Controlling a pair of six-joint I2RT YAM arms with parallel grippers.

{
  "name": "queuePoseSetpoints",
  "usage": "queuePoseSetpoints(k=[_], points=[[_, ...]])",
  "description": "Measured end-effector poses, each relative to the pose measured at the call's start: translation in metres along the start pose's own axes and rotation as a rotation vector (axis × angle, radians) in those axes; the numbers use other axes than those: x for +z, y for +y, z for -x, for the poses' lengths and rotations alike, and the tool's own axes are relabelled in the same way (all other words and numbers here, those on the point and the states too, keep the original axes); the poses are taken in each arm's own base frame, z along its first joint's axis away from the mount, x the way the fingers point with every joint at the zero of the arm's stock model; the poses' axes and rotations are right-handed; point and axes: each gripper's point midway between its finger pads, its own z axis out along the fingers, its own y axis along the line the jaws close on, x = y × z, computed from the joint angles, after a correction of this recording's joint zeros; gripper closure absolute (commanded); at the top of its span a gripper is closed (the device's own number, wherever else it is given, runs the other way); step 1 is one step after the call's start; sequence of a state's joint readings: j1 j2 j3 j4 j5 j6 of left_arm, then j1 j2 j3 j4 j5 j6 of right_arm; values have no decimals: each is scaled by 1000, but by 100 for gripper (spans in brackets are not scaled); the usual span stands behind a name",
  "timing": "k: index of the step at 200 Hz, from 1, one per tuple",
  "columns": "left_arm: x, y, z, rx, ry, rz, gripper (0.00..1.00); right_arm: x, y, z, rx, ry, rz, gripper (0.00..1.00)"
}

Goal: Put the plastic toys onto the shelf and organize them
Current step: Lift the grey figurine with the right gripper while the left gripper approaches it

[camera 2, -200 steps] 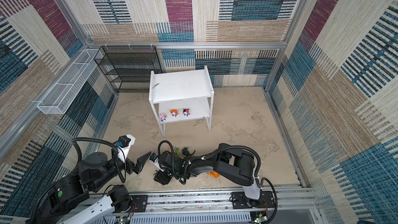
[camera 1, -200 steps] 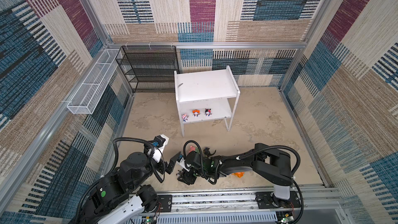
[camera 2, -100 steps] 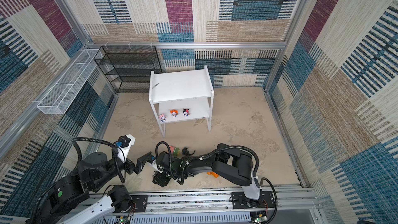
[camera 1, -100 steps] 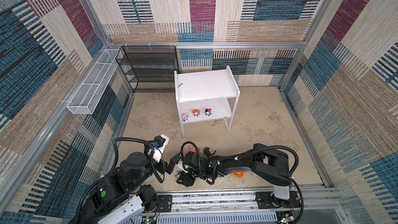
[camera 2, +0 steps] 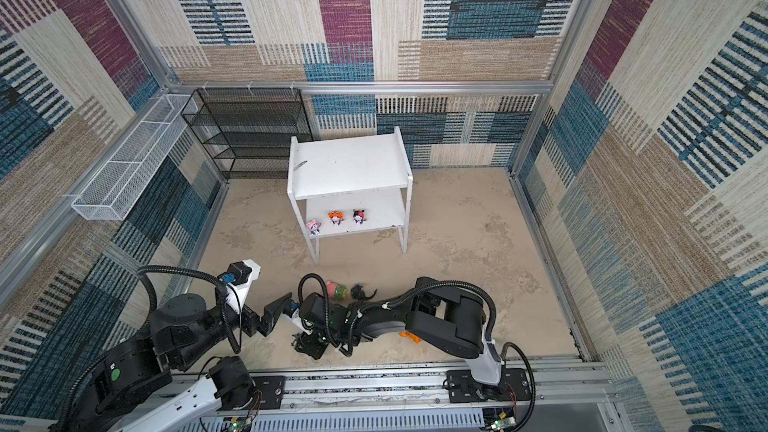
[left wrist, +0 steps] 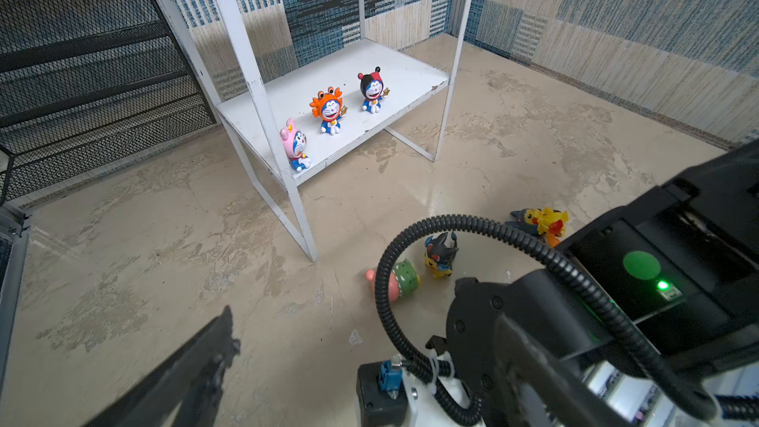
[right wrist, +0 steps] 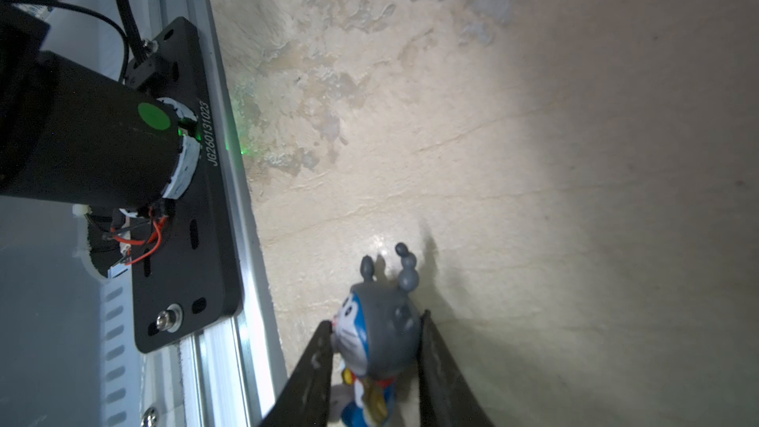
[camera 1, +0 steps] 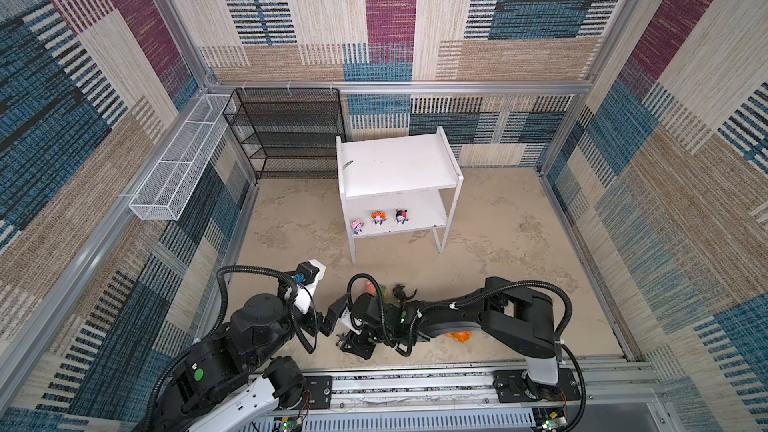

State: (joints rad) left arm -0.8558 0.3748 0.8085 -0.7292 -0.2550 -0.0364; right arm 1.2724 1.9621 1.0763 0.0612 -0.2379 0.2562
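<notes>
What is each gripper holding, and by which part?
The right gripper pinches the grey-hooded figurine by its head, one finger on each side. The left gripper holds nothing.

The grey-hooded toy (right wrist: 378, 334) looks like smooth, faintly glossy plastic; the shelf (left wrist: 402, 80) is matt white with chipped paint; the floor (left wrist: 164, 219) is blotchy with a slight sheen.

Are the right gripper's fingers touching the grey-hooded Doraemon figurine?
Touching. The right wrist view shows the right gripper with its fingers flush against both sides of the grey-hooded Doraemon figurine, at its head, with no gap visible.
</notes>
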Motion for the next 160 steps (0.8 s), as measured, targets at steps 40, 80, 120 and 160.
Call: queuePoseSetpoints(k=[40, 80, 120, 160], points=[[0, -6, 0, 1, 2, -35, 1, -26, -7, -4, -28, -51, -19, 74], [3, -32, -1, 10, 14, -177, 5, -72, -9, -1, -92, -209, 3, 74], [8, -66, -3, 14, 53, -361, 8, -132, 2, 14, -186, -429, 26, 74], [13, -94, -10, 13, 118, -515, 7, -190, 3, 27, -233, -643, 0, 74]])
